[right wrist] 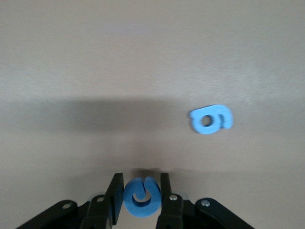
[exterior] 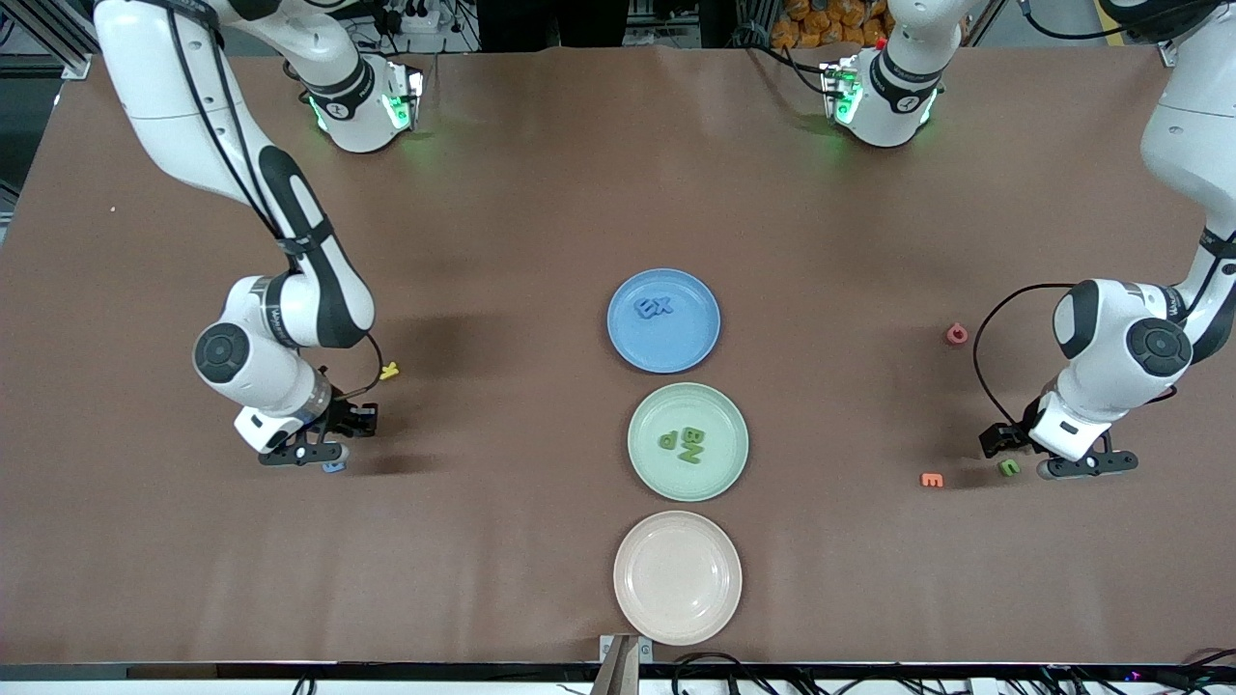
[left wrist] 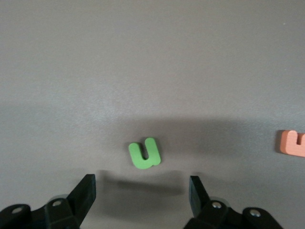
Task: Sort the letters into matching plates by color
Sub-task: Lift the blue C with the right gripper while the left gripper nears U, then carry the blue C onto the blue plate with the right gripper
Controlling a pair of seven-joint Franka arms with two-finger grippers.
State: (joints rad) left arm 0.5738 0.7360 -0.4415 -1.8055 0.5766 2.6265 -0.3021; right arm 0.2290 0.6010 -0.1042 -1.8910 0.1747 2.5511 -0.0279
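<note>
Right gripper (right wrist: 138,195) clamped on small blue foam letter (right wrist: 140,196), bound for blue plate (exterior: 628,333) at two o'clock. Left gripper (left wrist: 140,191) spread above green letter (left wrist: 144,153); needs descent, closing.

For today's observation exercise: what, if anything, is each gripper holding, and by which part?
The right gripper pinches a blue letter by its two outer sides. The left gripper stands open over a green letter, holding nothing.

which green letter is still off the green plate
The green letter beside the orange letter, under the open left gripper. The other three lie on the green plate.
</note>
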